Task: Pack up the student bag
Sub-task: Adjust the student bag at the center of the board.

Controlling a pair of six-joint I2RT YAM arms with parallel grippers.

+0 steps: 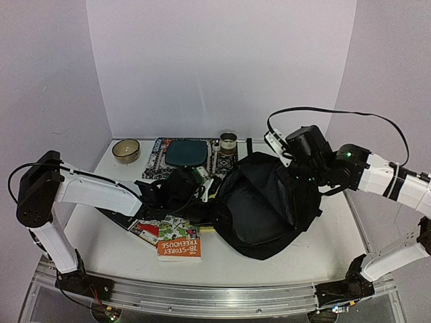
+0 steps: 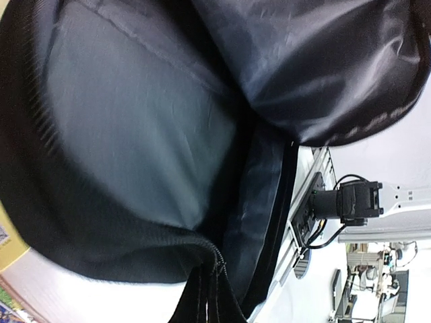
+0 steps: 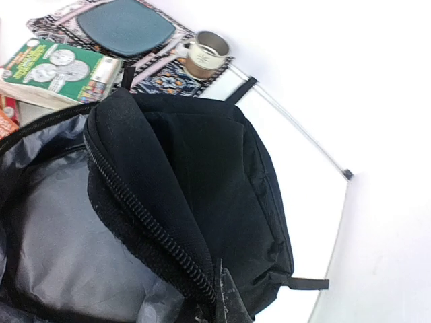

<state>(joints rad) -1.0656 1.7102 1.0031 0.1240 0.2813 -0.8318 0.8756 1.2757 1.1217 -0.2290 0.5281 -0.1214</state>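
Student bag [image 1: 262,208] lies on the white table [image 1: 121,256], right of centre, between the 2 arms. Main compartment is unzipped and gaping. Grey lining shows inside in both wrist views.

Left gripper [image 1: 192,192] is at the bag's left edge, arm stretched low across the table. Jaws closed tight. Left wrist view looks straight into the bag's interior. A fold of black fabric and zipper edge bunches at bottom centre, where the jaws sit, so it reads as pinched on the rim. The fingertips themselves are in sight.

Right gripper [image 1: 294,171] is at the bag's upper right edge. Jaws closed. In the right wrist view the zipper track runs down the lifted flap right into the fingertips [image 3: 227,304], which pinch the zippered rim. The flap stands raised above the open compartment.

Along the back wall:
- 1 wooden bowl [image 1: 126,149] at left.
- 1 patterned mat [image 1: 156,163] beside it, with a dark teal pad [image 1: 186,153] lying on top.
- 1 small metal cup [image 1: 228,142] at the mat's right end, just behind the bag's top.

Near side, left of the bag: 1 orange book [image 1: 179,247] with a treehouse title, lying flat, and 1 green-covered book [image 1: 156,229] just behind it, partly under the left arm. Both are outside the bag, close to its left edge.
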